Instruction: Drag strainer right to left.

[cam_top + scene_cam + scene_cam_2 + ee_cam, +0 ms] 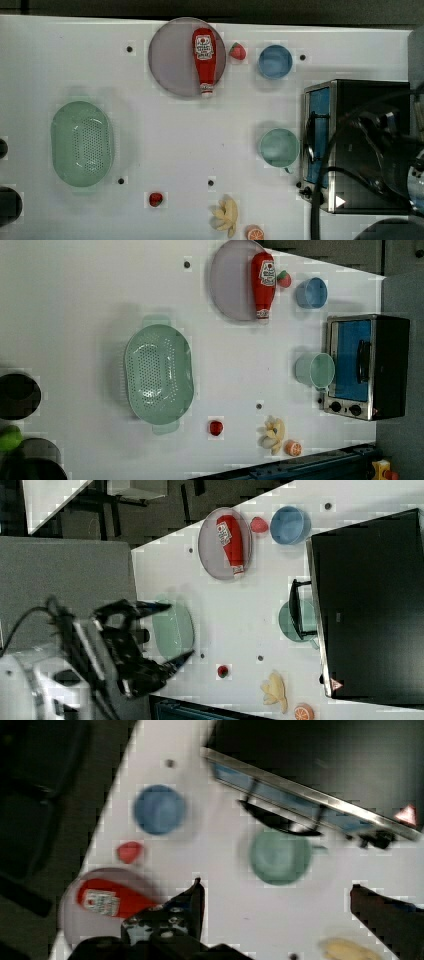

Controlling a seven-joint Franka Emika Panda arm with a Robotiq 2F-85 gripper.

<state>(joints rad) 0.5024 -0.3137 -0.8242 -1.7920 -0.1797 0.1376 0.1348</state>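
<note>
One strainer (81,143), two strawberries (237,51) (156,199)

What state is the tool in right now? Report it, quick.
Tool: open, fingers spread wide, holding nothing; in the right view it hangs in front of the strainer.

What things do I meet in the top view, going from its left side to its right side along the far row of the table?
Grey plate with the ketchup bottle lying on it, then the strawberry, then the blue bowl.
</note>
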